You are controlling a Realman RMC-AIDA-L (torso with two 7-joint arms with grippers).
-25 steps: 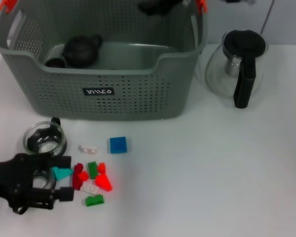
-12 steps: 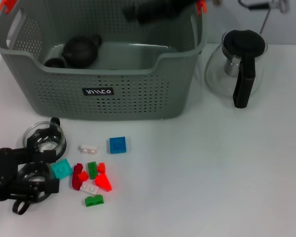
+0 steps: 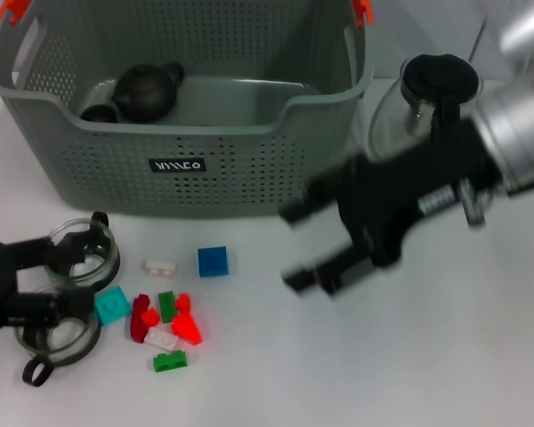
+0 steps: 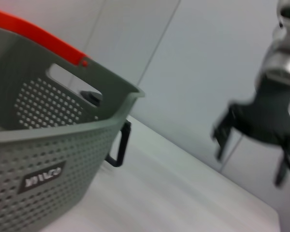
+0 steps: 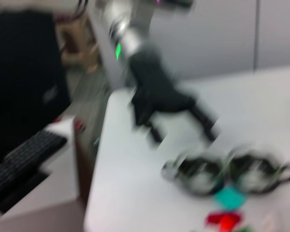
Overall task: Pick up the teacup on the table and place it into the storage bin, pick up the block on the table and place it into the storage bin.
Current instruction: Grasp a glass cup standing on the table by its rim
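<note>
I see my right gripper [image 3: 294, 249] over the white table [image 3: 445, 356], its black jaws apart and empty, pointing toward the scattered small plastic blocks. I judge it is placed there to take one block. The blue square block [image 3: 213, 261] lies nearest in front of the jaws, and the red, green and white blocks [image 3: 167, 325] lie a little farther, close together, so a clean grasp among them looks harder.

My left gripper [image 3: 49, 280] is well above the two clear glass teacups with black handles [image 3: 76, 253]; the jaws are apart and do not touch glass. A teal block [image 3: 113, 305] lies well below its tips, too low to be pushed.

The large grey-green perforated storage bin [image 3: 231, 169] stands behind both grippers and holds a dark round teapot [image 3: 148, 89]. A glass jug with black lid [image 3: 432, 120] stands behind the right arm, near its path to the bin
</note>
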